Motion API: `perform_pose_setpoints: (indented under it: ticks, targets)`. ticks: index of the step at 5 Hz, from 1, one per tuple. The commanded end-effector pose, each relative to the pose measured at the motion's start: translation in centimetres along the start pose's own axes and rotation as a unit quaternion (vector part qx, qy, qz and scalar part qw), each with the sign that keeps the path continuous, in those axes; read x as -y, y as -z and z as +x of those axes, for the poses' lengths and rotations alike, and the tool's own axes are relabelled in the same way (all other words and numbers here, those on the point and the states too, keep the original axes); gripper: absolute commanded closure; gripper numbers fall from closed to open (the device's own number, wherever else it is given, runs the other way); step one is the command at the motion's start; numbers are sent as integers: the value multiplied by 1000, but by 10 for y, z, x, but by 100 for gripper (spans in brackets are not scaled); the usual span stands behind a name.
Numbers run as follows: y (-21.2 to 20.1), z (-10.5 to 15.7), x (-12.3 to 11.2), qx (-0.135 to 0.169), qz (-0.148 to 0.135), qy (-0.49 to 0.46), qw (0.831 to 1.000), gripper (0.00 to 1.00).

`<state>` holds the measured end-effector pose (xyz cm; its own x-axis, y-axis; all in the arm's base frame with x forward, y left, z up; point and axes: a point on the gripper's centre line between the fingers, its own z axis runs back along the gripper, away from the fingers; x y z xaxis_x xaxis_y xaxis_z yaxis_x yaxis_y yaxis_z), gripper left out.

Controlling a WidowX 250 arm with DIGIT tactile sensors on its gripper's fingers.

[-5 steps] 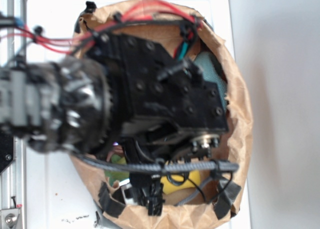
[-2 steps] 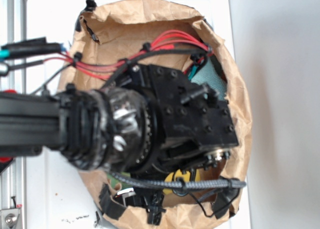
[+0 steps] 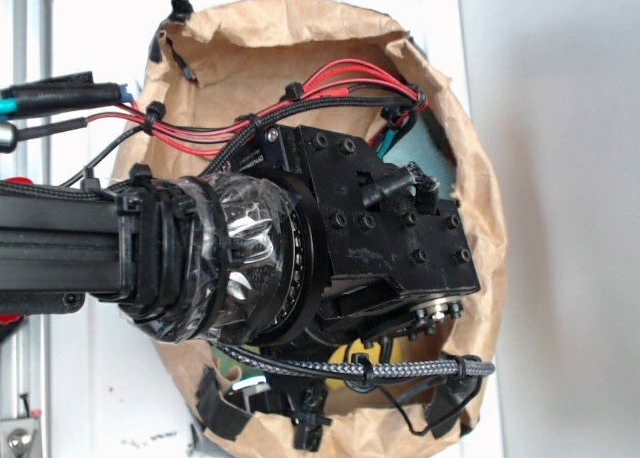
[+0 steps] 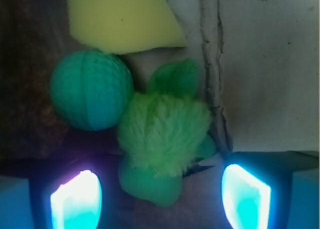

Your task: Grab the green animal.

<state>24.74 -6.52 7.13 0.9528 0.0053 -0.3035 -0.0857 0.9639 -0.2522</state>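
The green animal (image 4: 162, 134) is a fuzzy lime soft toy with smooth green limbs, lying on the bottom of the paper bag. In the wrist view it sits in the middle. My gripper (image 4: 160, 198) is open just short of it. The two glowing fingertips (image 4: 75, 199) stand wide apart on either side of the toy's lower limb, touching nothing. In the exterior view the black arm (image 3: 380, 238) reaches down into the bag and hides the toy and the fingers.
A darker green textured ball (image 4: 90, 89) touches the toy's left side. A yellow sponge wedge (image 4: 120, 19) lies beyond it. Pale creased paper (image 4: 270, 69) lies to the right. The brown bag wall (image 3: 485, 228) rings the arm, on a white table (image 3: 100, 38).
The arm has swung lower and to the right in the exterior view, settling deeper over the bag. Since 0.4 s ago it has barely moved.
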Motion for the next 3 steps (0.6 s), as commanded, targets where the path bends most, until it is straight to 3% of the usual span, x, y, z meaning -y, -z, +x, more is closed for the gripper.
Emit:
perform_pose_setpoints:
  ticks: [1, 2, 3]
  targets:
    - [16, -7, -9, 27, 22, 43, 998, 0]
    - [35, -11, -14, 33, 54, 58, 996, 0]
    - [47, -11, -17, 26, 64, 65, 995, 0]
